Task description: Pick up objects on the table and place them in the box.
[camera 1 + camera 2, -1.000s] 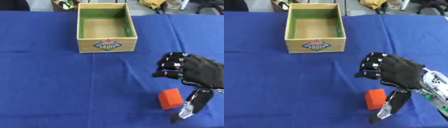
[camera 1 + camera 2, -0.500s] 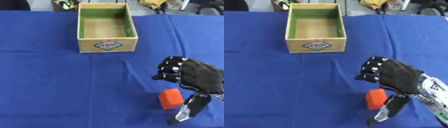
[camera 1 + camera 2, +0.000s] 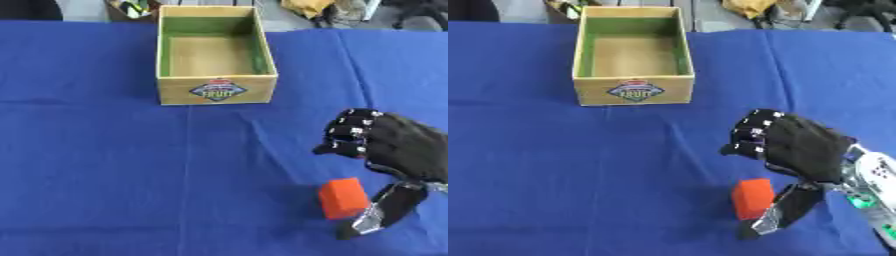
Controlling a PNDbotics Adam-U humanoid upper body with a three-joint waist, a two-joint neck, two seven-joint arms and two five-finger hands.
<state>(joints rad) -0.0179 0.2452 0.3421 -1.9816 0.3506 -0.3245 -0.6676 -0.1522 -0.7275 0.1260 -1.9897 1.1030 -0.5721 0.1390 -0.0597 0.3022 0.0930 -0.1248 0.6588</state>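
A small orange-red block (image 3: 342,198) lies on the blue cloth at the lower right. My right hand (image 3: 398,147), black, hovers just right of and above it, fingers curled at the knuckles, thumb (image 3: 385,212) stretched down beside the block's right side. The fingers do not close round the block. The open wooden box (image 3: 214,89) with green inner walls and a fruit label stands at the top middle, nothing visible inside. My left hand does not show.
The blue cloth (image 3: 105,165) covers the whole table. Clutter and dark shapes lie beyond the far edge, behind the box. Wide bare cloth lies to the left and between block and box.
My right hand has sunk a little lower and nearer the block, with the thumb drawing in by its right side. The block and the box have stayed put.
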